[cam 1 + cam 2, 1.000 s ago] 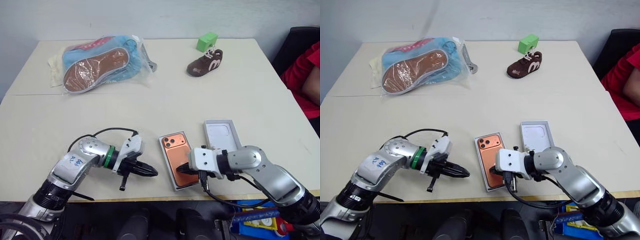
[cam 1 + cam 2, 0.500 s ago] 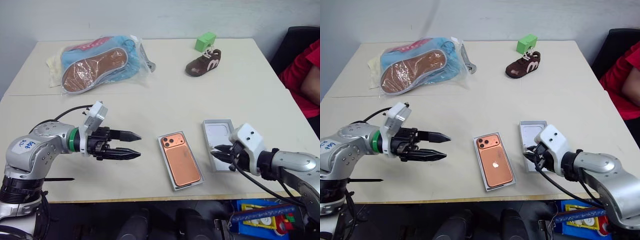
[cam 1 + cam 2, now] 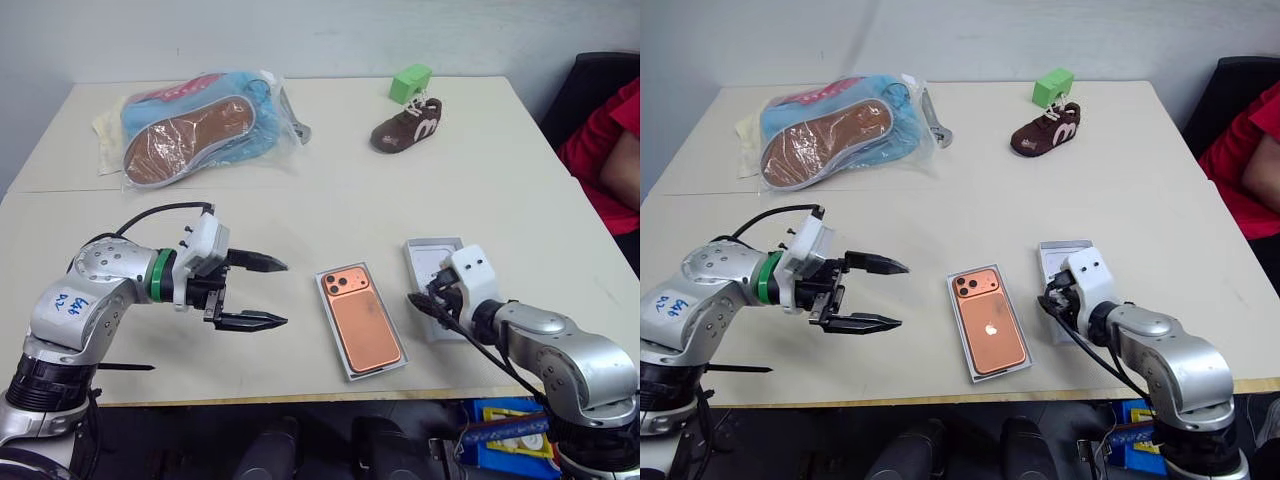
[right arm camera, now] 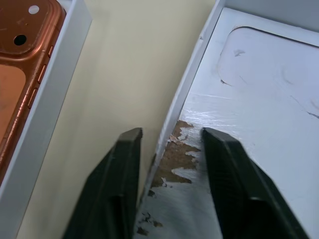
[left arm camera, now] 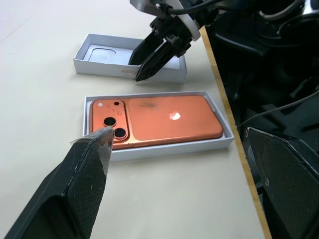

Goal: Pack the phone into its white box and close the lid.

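The orange phone (image 3: 365, 325) lies back up inside the white box (image 5: 169, 148), close to the table's front edge. The lid (image 3: 435, 258) rests just right of it, inside facing up, with an embossed outline and a torn brown patch (image 4: 174, 157). My right gripper (image 4: 172, 132) is open at the middle of the lid's left wall. One finger is outside the lid's side wall and one inside, with a gap on both sides. My left gripper (image 3: 283, 292) hovers wide open above the table, left of the box, pointing toward the phone and holding nothing.
A bagged shoe sole with blue fabric (image 3: 195, 125) lies at the back left. A small brown shoe (image 3: 408, 122) and a green block (image 3: 411, 80) sit at the back right. A person in red (image 3: 610, 140) is at the right side.
My left gripper rose, backed away to the left of the phone and opened wide. My right gripper left the phone's near end, swung right and rolled, and now straddles the lid's wall.
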`<state>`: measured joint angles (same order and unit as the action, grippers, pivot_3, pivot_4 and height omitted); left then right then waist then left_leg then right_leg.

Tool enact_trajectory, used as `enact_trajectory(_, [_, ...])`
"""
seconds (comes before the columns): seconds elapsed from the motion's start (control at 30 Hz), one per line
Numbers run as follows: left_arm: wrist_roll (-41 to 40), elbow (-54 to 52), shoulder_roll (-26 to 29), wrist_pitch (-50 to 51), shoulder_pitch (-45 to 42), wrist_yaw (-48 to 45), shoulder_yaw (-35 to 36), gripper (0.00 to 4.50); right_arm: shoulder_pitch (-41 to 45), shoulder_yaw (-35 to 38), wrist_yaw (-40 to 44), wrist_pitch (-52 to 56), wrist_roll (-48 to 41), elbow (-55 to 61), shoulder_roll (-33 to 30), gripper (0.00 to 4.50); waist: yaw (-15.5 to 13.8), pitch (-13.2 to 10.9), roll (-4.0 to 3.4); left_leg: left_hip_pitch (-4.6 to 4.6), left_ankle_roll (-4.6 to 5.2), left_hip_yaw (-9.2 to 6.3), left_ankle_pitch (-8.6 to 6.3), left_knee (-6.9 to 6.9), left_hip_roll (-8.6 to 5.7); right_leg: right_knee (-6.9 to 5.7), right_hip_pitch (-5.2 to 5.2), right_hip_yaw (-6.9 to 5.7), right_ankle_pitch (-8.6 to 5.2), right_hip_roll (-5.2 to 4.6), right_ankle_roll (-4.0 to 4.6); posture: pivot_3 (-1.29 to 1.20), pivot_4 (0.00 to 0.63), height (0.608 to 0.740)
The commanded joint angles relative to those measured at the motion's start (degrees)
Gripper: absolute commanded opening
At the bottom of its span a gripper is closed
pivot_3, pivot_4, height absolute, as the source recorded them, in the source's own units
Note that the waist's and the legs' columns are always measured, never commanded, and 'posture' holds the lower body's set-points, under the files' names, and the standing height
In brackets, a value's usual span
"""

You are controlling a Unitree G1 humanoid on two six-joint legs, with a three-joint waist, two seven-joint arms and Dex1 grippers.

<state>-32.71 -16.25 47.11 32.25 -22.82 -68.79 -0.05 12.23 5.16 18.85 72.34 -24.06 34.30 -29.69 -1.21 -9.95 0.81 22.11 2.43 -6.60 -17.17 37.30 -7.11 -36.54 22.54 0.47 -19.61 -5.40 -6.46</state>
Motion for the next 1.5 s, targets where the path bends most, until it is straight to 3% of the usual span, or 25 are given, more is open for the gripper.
enact_trajectory(0.03, [0.69,-1.73,0.31,-1.54,1.35,0.36,0.40,4.50,-0.63,0.49,-0.95,1.42,-0.18,2.23,0.14,0.61,-0.04,0.00,0.00,0.00,0.00,0.00,0.00,0.00,0.00,0.00,0.00,0.00,0.00,0.00,0.00,0.00,0.150,0.740])
enact_trajectory(0.1, [0.96,-1.58,0.38,-1.96,2.01,0.58,0.42,4.50,-0.58,1.81,-0.41,2.58,-1.13,3.46,-0.30,0.03,-0.05,0.00,0.00,0.00,0.00,-0.01,0.00,0.00,0.00,0.00,0.00,0.00,0.00,0.00,0.00,0.00,0.150,0.740])
enact_trajectory(0.3, [2.06,-1.23,0.65,-3.77,4.86,0.36,0.50,4.50,6.45,12.99,7.41,16.06,-14.26,8.68,2.61,0.03,0.27,-0.03,-0.05,0.01,0.00,0.02,0.00,-0.04,0.01,0.02,0.02,0.01,0.00,0.00,0.00,0.00,0.150,0.740])
enact_trajectory(0.4, [3.14,-0.12,0.85,-5.13,5.98,0.44,0.57,4.50,9.16,17.63,12.54,20.04,-30.33,7.09,2.26,0.03,0.26,-0.03,-0.05,0.00,-0.03,-0.04,0.02,-0.10,0.04,0.03,0.02,-0.03,-0.01,0.02,0.01,0.00,0.150,0.740])
enact_trajectory(0.5, [3.54,0.25,1.27,-5.55,7.15,0.68,1.27,4.50,9.88,17.66,9.61,20.16,-50.17,0.22,-0.09,0.03,0.24,-0.03,-0.05,0.00,-0.02,-0.07,0.02,-0.11,0.04,0.03,-0.01,-0.04,-0.01,0.01,0.02,0.00,0.150,0.740])
enact_trajectory(0.6, [2.90,0.08,1.84,-4.55,8.01,1.30,2.73,4.50,9.22,8.34,-2.61,10.19,-76.15,-7.60,-8.22,0.03,0.27,-0.05,-0.06,0.00,0.04,-0.03,0.02,-0.08,0.02,0.07,-0.05,-0.03,0.00,-0.05,0.03,0.00,0.150,0.740])
enact_trajectory(0.67, [2.73,0.05,2.56,-4.26,9.30,1.68,4.27,4.50,11.64,-0.82,-7.52,2.70,-86.98,-11.55,-11.16,0.03,0.45,-0.04,-0.02,0.00,0.08,0.00,0.04,-0.06,0.01,0.15,-0.06,-0.04,0.00,-0.11,0.03,0.00,0.150,0.740])
enact_trajectory(0.77, [2.72,-0.79,4.21,-4.11,12.83,2.11,7.26,4.50,17.40,-8.47,-8.91,-2.08,-88.94,-18.62,-4.65,0.03,2.09,-0.02,0.01,-0.02,0.03,0.01,0.07,-0.09,0.10,0.44,-0.09,-0.10,0.02,-0.04,0.06,0.00,0.150,0.740])
enact_trajectory(0.93, [2.08,-2.49,5.50,-3.48,18.61,3.16,12.12,4.50,20.87,-13.99,-14.83,-4.08,-88.94,-26.03,5.24,0.03,2.69,-0.05,-0.05,-0.05,-0.02,-0.04,0.09,-0.11,0.14,0.02,-0.01,-0.11,0.03,0.01,0.07,0.00,0.150,0.740])
enact_trajectory(1.03, [0.46,-4.57,5.25,-2.11,20.88,4.03,14.36,3.91,20.58,-15.49,-18.59,-3.71,-88.94,-30.16,9.51,0.00,2.61,-0.05,-0.06,-0.04,-0.01,-0.05,0.09,-0.10,0.13,0.01,0.00,-0.11,0.05,0.01,0.12,0.00,0.150,0.740])
enact_trajectory(1.27, [-1.61,-6.42,5.31,1.30,22.81,6.14,16.42,1.76,18.03,-15.51,-23.62,-2.73,-88.94,-34.17,14.03,0.00,2.44,-0.05,-0.07,-0.04,0.00,-0.10,0.08,-0.10,0.07,0.00,0.00,-0.11,0.10,0.02,0.19,0.00,0.150,0.740])
enact_trajectory(1.43, [3.16,-4.60,4.74,-0.22,20.88,7.89,10.06,0.22,14.53,-15.44,-28.06,-3.95,-88.94,-33.80,12.42,0.00,2.50,-0.05,-0.09,-0.04,0.00,-0.09,0.08,-0.12,0.08,-0.04,0.03,-0.10,0.10,0.02,0.19,0.00,0.150,0.740])
enact_trajectory(1.5, [5.73,-3.02,4.09,-1.82,19.05,8.55,7.05,0.02,13.24,-15.21,-28.76,-4.36,-88.94,-32.54,11.16,0.00,2.52,-0.03,-0.12,-0.04,-0.01,-0.08,0.08,-0.12,0.07,-0.04,0.02,-0.10,0.10,0.02,0.19,0.00,0.150,0.740])
